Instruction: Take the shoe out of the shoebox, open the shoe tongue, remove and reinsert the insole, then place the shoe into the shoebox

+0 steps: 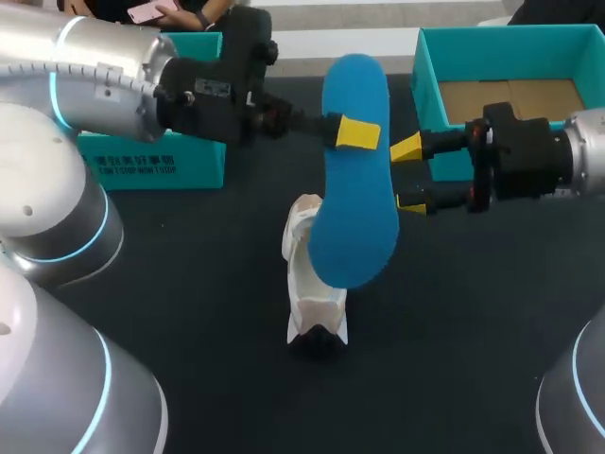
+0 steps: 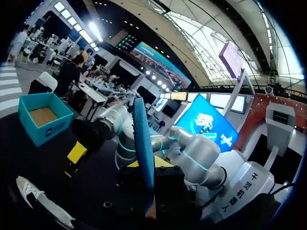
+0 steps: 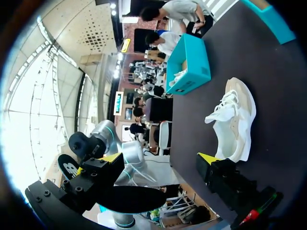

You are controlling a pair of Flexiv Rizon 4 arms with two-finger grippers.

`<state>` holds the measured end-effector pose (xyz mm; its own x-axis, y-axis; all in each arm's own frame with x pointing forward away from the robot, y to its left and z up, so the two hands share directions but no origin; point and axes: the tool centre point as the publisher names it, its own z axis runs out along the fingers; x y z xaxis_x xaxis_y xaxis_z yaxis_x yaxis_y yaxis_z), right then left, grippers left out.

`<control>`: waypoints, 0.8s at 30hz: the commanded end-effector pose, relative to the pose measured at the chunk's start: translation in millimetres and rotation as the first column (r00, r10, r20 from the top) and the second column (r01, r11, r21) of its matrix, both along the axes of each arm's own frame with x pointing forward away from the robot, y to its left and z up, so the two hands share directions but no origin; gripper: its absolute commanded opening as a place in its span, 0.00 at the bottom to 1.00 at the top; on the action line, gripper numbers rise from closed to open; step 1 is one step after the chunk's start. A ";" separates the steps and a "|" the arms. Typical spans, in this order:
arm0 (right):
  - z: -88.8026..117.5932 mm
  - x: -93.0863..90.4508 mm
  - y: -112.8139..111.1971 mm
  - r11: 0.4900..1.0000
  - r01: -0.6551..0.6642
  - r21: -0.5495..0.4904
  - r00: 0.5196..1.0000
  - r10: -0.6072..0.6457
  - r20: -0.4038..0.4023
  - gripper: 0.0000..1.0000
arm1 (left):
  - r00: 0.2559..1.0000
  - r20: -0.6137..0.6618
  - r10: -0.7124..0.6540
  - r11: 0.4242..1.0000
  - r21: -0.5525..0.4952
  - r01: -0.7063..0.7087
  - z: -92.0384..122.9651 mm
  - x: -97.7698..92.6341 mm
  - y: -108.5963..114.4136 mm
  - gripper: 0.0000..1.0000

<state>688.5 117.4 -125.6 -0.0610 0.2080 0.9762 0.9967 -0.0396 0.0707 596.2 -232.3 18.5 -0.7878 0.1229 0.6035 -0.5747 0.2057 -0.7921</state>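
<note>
Since the insole is out and must go back in, the left gripper has its yellow-tipped fingers pressed onto the two faces of the long blue foam insole, pinching it between its middle and one end. It holds the insole in the air above the white lace-up fabric shoe. From the left wrist, the insole stands edge-on out of that gripper, so the hold looks firm.

The shoe lies on the dark table under the insole's free end, its opening turned up, probably so the insole can be fed down into it. It is outside both boxes.

The right gripper waits to the shoe's right and above it, just beside the insole's edge. Its fingers are spread and grip nothing, and it seems placed to steady or take over the insole.

The open teal cardboard shoebox stands beyond the shoe on its right, bare inside, ready to receive it. A second teal box stands beyond the shoe on its left.
</note>
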 end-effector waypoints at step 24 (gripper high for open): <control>-0.4 0.5 1.6 1.000 0.001 -0.002 1.000 -0.001 -0.001 1.00 | 0.512 0.859 0.000 0.998 -0.033 0.056 -27.2 33.0 37.7 0.00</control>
